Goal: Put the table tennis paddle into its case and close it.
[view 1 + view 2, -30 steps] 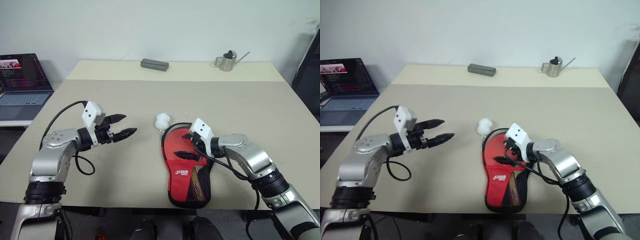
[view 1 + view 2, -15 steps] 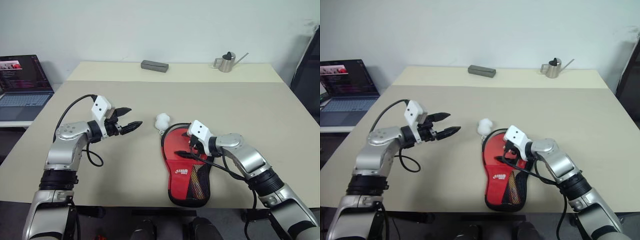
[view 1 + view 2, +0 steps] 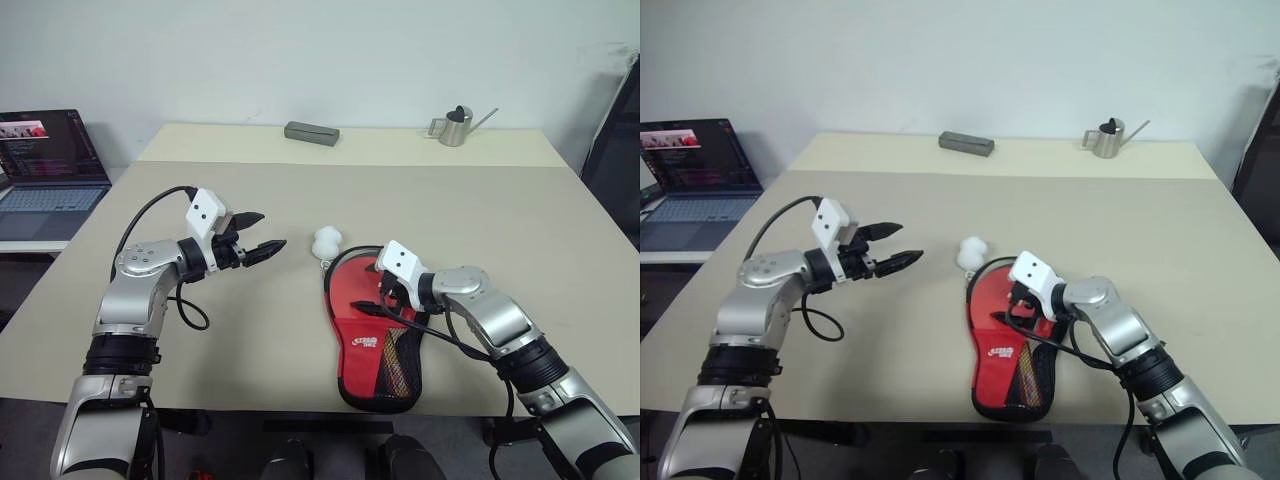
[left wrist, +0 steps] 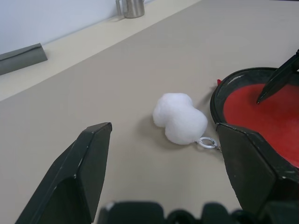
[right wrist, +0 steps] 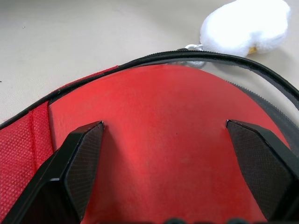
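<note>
Left claw (image 3: 262,233) has moved in toward the pom-pom (image 3: 325,242), jaws spread, empty. Right claw (image 3: 376,291) spread over the case (image 3: 372,335), red paddle (image 5: 173,140) face showing inside.

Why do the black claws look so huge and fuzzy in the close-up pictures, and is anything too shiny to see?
Left wrist view: the left claw sits right at the lens, so it looms soft-edged, while the pom-pom is sharp with a faint shadow. Right wrist view: the right claw looks the same over the paddle. Eye views: even light, no glare.
</note>
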Motion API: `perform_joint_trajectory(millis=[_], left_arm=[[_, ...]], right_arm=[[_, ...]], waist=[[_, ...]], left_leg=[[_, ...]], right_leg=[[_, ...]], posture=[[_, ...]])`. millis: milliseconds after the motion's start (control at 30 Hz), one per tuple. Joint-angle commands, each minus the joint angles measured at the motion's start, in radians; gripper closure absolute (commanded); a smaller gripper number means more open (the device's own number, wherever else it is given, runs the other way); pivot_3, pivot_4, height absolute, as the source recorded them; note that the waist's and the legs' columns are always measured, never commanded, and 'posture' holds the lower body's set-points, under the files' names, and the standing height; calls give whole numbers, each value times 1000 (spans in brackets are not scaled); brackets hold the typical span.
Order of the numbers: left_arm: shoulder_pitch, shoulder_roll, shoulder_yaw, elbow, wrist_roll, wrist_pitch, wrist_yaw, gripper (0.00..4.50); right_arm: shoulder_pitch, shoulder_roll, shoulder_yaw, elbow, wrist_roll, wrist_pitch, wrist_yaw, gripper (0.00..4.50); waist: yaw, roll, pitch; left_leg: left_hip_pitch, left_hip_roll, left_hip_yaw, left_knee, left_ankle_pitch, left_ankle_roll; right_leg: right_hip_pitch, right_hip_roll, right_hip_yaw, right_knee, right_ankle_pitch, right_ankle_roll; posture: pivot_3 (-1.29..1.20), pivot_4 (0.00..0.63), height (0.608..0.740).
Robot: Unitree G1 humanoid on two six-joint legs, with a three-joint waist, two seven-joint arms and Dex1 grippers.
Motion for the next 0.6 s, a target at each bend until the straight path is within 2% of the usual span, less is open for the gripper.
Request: perform_joint_trajectory(millis=[33,600], left_arm=[[-22,3,9,-10,-2,-15,-2,604],[-22,2,11,-10,0,-14,-3,604]], right_arm=[[30,-13,22,51,-51,18,1,26],[32,-10,19,52,-57,18,5,26]], waist=[[0,0,0],[0,0,0]], left_leg=[[0,0,0,0,0,0],[0,0,0,0,0,0]], right_leg=[[0,0,0,0,0,0],[0,0,0,0,0,0]], posture=[[0,150,740],[0,150,740]])
